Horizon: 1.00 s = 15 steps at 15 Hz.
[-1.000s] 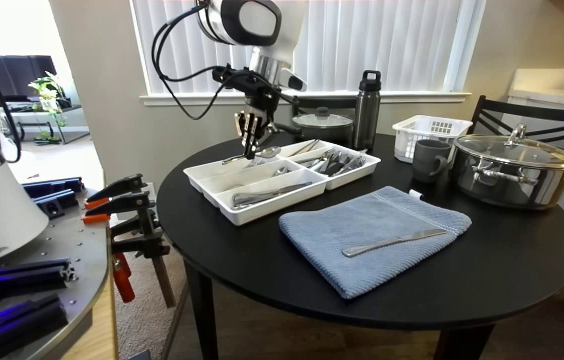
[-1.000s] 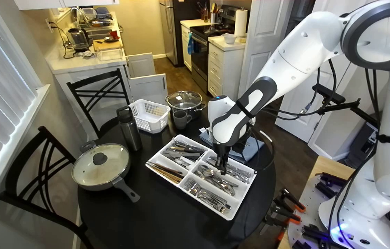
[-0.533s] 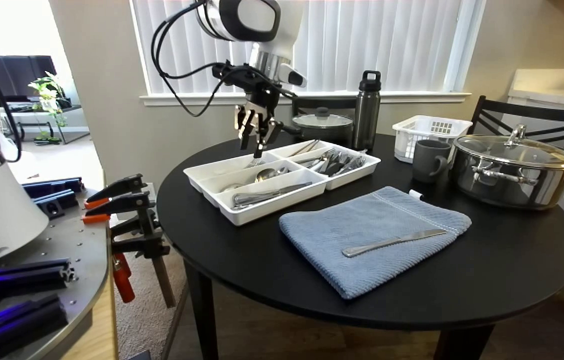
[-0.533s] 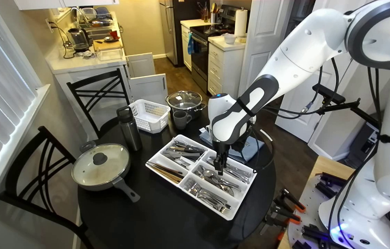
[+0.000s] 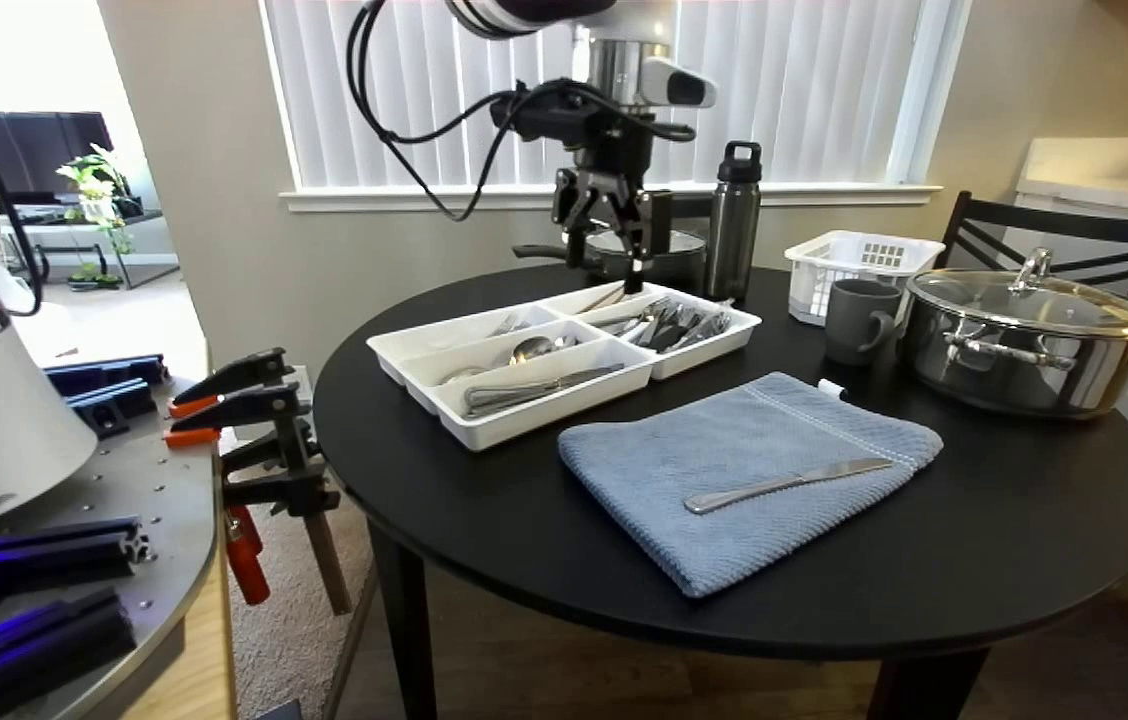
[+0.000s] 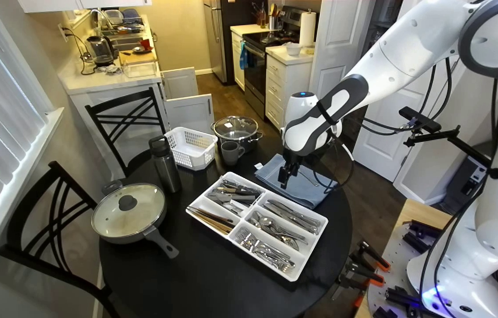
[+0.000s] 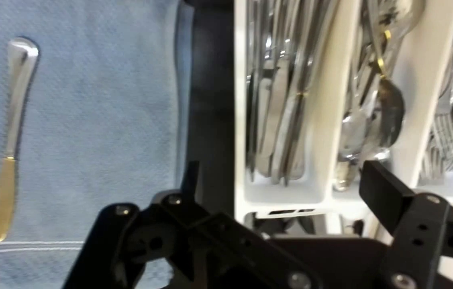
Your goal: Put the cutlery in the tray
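Wrist view: I'm seeing jaws standing wide apart, hanging above desk (image 7: 212,100). Knife (image 7: 12,136) is lying on towel (image 7: 102,100), tip stopping just short of seam (image 7: 33,245). Narrow desk strip is separating towel edge from tray (image 7: 240,120), where more cutlery (image 7: 280,108) is lying. In both exterior views, pot (image 5: 1034,340) is standing near desk edge.

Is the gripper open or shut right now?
Open: in the wrist view, the gripper has its fingers wide apart, with nothing held between them.
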### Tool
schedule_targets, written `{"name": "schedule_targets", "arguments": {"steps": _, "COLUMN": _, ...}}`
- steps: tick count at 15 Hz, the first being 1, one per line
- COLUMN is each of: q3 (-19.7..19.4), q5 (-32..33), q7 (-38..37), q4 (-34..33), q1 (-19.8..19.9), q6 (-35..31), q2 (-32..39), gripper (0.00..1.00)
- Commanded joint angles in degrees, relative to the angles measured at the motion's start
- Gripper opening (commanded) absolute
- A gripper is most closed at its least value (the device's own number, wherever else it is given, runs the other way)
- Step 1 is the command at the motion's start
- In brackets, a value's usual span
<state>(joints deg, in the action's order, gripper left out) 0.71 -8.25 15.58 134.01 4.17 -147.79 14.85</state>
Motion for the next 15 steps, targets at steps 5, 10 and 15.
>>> {"name": "schedule_targets", "arguments": {"steps": 5, "q3": -4.71, "q5": 0.08, "q7": 3.49, "q4": -9.22, "q1": 10.48, "q6": -9.00, "q2": 12.93, "gripper": 1.00}}
{"name": "schedule_targets", "arguments": {"steps": 10, "q3": -4.56, "q5": 1.55, "q7": 1.46, "q4": -19.01, "q1": 13.82, "q6": -6.98, "q2": 23.96, "gripper": 1.00}}
{"name": "schedule_targets", "arguments": {"steps": 15, "q3": -4.18, "q5": 1.97, "q7": 0.83, "q4": -25.46, "q1": 14.22, "q6": -5.88, "q2": 30.25, "gripper": 1.00}}
